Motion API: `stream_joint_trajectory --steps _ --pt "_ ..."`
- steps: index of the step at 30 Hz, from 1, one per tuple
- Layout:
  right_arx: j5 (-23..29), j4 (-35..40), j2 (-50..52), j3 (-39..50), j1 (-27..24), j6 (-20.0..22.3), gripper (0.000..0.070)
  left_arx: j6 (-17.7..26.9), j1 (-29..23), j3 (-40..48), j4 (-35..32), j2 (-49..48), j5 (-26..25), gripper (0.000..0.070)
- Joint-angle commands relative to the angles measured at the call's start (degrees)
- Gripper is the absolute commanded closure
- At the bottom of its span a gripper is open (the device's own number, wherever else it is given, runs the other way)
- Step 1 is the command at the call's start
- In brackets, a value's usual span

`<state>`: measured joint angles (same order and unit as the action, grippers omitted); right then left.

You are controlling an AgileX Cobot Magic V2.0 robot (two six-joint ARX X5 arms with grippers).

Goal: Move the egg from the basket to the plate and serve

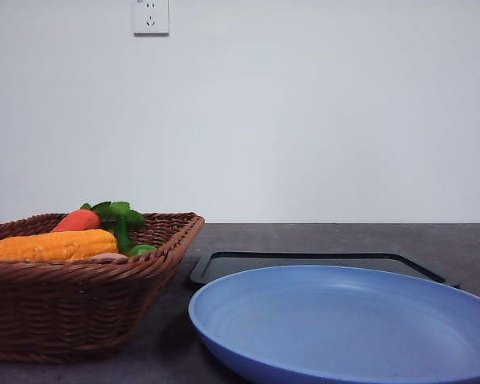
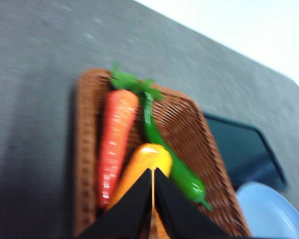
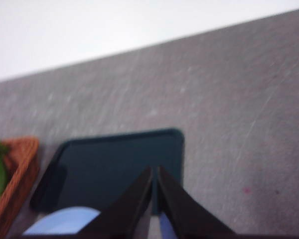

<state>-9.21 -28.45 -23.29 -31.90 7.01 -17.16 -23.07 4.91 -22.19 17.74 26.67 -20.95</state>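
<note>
The brown wicker basket [image 1: 80, 296] stands at the left of the table and holds a carrot [image 1: 76, 221], a corn cob [image 1: 52, 244] and a green pepper [image 1: 142, 250]. A pale pinkish sliver [image 1: 106, 255] under the corn at the basket's near rim looks like the top of the egg. The light blue plate [image 1: 344, 328] lies in the right foreground. In the left wrist view my left gripper [image 2: 153, 174] hovers shut above the corn [image 2: 144, 162] in the basket [image 2: 182, 124], holding nothing. In the right wrist view my right gripper [image 3: 155, 172] is shut and empty to the right of the plate [image 3: 65, 221].
A flat black tray [image 1: 320, 264] lies behind the plate, close to the basket's right side, on the dark grey table [image 1: 344, 236]. In the left wrist view the carrot [image 2: 114, 139] and the green pepper [image 2: 182, 174] flank the corn. A white wall stands behind the table.
</note>
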Motion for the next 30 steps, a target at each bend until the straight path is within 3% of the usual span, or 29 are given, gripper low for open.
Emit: stream_joint_trajectory --steps 1,6,11,15,17,21,23,30 --pt "-2.12 -1.57 -3.49 -2.39 0.02 2.96 0.0700 3.20 0.11 -2.12 -0.29 3.76 -3.93 0.0700" --pt "-10.48 -8.03 -13.35 -6.29 0.02 5.49 0.0700 6.56 1.46 -8.01 4.75 14.59 -14.27 0.0700" --pt "-17.67 -13.54 -21.93 -6.54 0.02 7.81 0.0700 10.08 3.89 -12.32 10.68 22.99 -21.19 0.0700" --pt "-17.96 -15.05 -28.10 -6.45 0.06 8.27 0.0690 10.20 5.77 -13.01 11.00 26.29 -21.71 0.0690" --pt "-17.97 -14.73 -30.77 -6.41 0.33 8.26 0.0631 10.20 6.52 -13.01 10.99 26.93 -21.70 0.0656" --pt "-17.95 -13.92 -36.62 -6.40 2.21 8.24 0.0469 10.17 7.53 -13.01 10.89 27.24 -21.64 0.0473" --pt "-17.95 -13.06 -39.52 -6.35 3.48 8.28 0.0458 10.14 7.69 -13.01 10.78 27.24 -21.61 0.0410" --pt "-17.81 -6.18 -49.36 -6.34 8.19 7.63 0.0459 10.16 7.82 -13.01 10.46 27.24 -21.46 0.0404"
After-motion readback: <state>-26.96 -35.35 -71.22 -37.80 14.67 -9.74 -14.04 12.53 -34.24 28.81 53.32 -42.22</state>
